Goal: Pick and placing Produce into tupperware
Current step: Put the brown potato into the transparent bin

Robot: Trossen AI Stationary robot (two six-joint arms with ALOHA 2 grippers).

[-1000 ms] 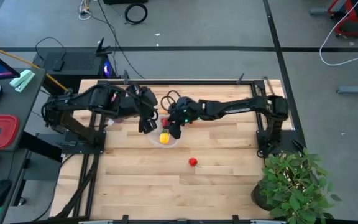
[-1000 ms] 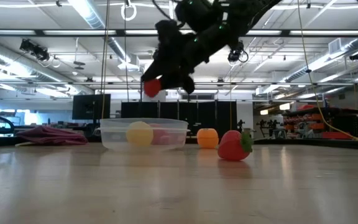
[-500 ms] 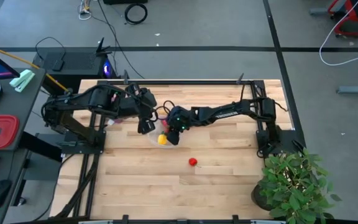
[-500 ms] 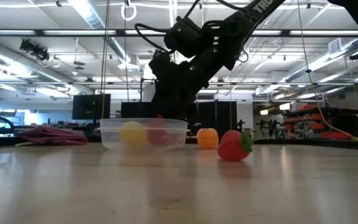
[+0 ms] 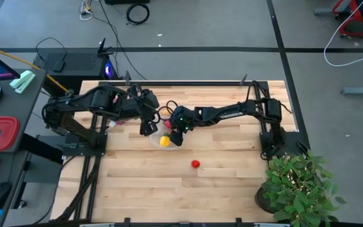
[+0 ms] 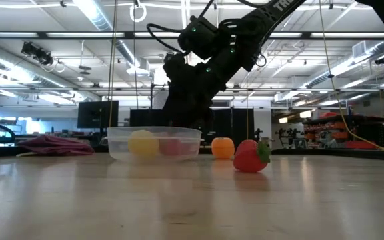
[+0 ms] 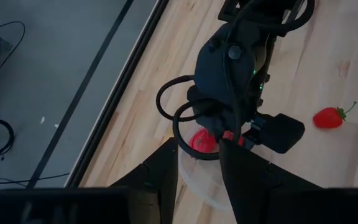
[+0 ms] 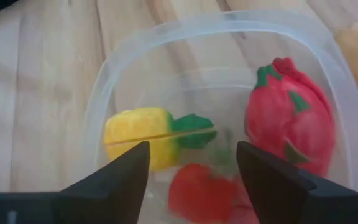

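The clear round tupperware (image 5: 169, 142) stands mid-table; it also shows in the low view (image 6: 119, 139) and the right wrist view (image 8: 98, 99). In it lie a yellow piece (image 8: 138, 140), a red piece with a green top (image 8: 288, 118) and another red piece (image 8: 201, 190). My right gripper (image 8: 191, 149) hangs open just above the container (image 5: 180, 128), holding nothing. My left gripper (image 5: 147, 128) is open partway, high above the table. A red strawberry (image 5: 195, 164) lies on the table nearer the front. An orange piece (image 6: 223, 147) sits behind the container. My left gripper's fingers are well above the tupperware's rim; they do not touch it.
A purple cloth (image 6: 52, 145) lies at the table's far left. Bare wooden table (image 5: 144, 183) stretches toward the near edge. A potted plant (image 5: 298, 183) stands off the table's right front corner.
My right gripper has come down toward the tupperware carrying a red piece, reached a little toward the table's left, and let it go. The red piece now lies in the container beside the yellow one.
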